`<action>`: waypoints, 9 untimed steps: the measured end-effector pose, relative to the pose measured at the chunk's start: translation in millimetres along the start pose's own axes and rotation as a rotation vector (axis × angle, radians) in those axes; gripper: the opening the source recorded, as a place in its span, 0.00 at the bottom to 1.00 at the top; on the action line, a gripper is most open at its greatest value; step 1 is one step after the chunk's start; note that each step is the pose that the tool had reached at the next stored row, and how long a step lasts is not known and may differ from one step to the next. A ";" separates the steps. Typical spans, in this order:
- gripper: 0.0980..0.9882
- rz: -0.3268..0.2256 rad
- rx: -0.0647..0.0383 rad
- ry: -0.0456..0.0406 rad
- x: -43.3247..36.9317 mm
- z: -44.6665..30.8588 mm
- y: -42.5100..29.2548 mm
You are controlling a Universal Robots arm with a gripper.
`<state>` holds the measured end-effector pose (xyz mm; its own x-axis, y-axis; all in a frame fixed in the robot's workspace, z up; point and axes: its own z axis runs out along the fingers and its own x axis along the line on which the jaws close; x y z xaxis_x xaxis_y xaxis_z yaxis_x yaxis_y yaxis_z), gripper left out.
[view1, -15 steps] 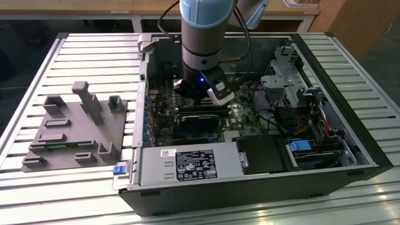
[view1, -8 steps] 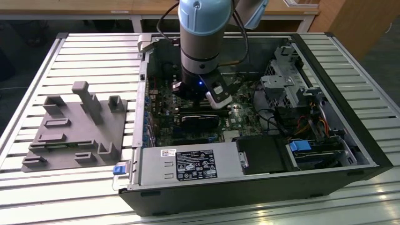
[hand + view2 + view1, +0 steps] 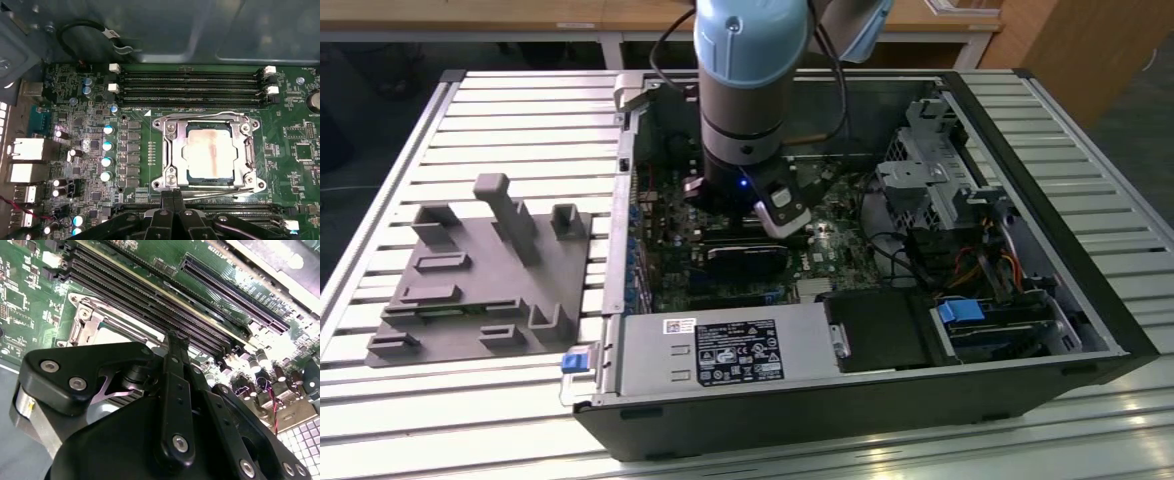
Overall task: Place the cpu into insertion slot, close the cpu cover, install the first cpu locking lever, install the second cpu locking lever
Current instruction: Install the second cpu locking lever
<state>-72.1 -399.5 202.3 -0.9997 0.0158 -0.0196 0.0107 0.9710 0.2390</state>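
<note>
In the first wrist view the cpu (image 3: 210, 152), a pale silvery-beige square, lies flat in the insertion slot (image 3: 193, 175) on the green board. The cpu cover (image 3: 176, 150), a silvery frame, lies down around it, and the chip's face shows through its cut-out. Thin wire levers (image 3: 220, 189) run along the socket's sides; I cannot tell whether they are latched. My gripper (image 3: 172, 197) is shut, its black fingertips pressed together at the socket's edge, right by one lever. In the second wrist view the gripper (image 3: 171, 337) stands just beside the socket's metal frame (image 3: 87, 322).
The arm (image 3: 740, 90) reaches down into an open computer case (image 3: 854, 400) on a slatted table. Long black memory slots (image 3: 190, 82) run along both sides of the socket. Drive cages and cables (image 3: 947, 200) fill the exterior view's right. A grey fixture (image 3: 480, 270) lies left of the case.
</note>
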 end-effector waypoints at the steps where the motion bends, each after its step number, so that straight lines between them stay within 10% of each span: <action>1: 0.03 0.000 -0.004 -0.0005 0.3 0.7 -0.2; 9: 0.03 0.000 -0.021 -0.0034 5.5 6.2 -2.1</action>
<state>-77.5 -400.0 195.7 -0.9996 0.0164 -0.0231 0.0098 0.9656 0.2597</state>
